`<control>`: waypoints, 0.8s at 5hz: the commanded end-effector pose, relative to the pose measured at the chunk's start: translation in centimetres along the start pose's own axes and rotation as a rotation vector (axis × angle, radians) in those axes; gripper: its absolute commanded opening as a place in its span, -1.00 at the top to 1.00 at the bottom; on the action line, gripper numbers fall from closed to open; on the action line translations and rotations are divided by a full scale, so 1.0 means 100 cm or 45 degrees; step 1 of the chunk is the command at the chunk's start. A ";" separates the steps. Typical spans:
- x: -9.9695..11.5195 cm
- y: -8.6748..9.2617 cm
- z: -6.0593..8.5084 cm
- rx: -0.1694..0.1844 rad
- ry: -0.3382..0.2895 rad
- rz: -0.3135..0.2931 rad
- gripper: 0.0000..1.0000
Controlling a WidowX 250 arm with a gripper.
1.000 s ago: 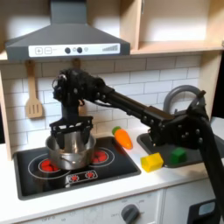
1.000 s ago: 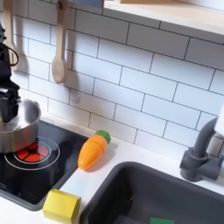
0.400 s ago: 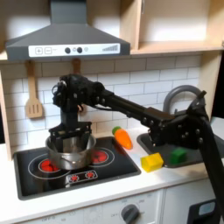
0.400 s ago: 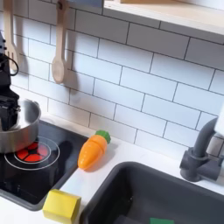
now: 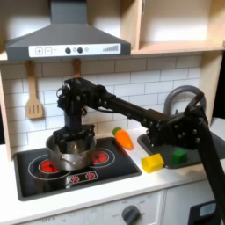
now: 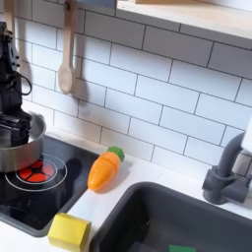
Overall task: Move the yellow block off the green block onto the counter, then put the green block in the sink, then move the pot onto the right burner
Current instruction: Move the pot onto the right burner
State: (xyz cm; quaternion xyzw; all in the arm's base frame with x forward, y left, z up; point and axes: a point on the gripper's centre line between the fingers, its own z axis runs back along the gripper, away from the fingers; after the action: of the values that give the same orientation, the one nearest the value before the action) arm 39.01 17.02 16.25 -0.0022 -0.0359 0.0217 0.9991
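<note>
The yellow block sits on the white counter, near the front, just left of the sink in the first exterior view. In the second exterior view the yellow block is near the bottom edge, between the black stove and the sink. The green block is right beside the yellow one in the first exterior view, at the sink's near left corner. In the second exterior view I see a bit of green low inside the sink.

The shiny pot stands on the stove, between the two red burners in the first exterior view. In the second exterior view the pot is at the left edge, over a red burner.

My pincer is down inside the pot. It is spread apart. My black arm goes up from it and then off to the right.

An orange carrot toy lies on the counter behind the blocks, near the tile wall. A wooden spoon hangs on the wall to the left.
</note>
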 end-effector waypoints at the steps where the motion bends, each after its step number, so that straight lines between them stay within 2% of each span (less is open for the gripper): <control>1: -0.001 -0.012 0.000 -0.012 -0.001 -0.006 -1.00; 2: 0.000 -0.024 -0.009 -0.024 0.020 -0.022 -1.00; 4: -0.004 -0.049 -0.011 -0.053 0.031 -0.032 -1.00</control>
State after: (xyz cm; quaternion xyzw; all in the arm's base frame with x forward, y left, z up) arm 38.85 12.06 15.22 -0.0229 -0.0236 0.0087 0.9994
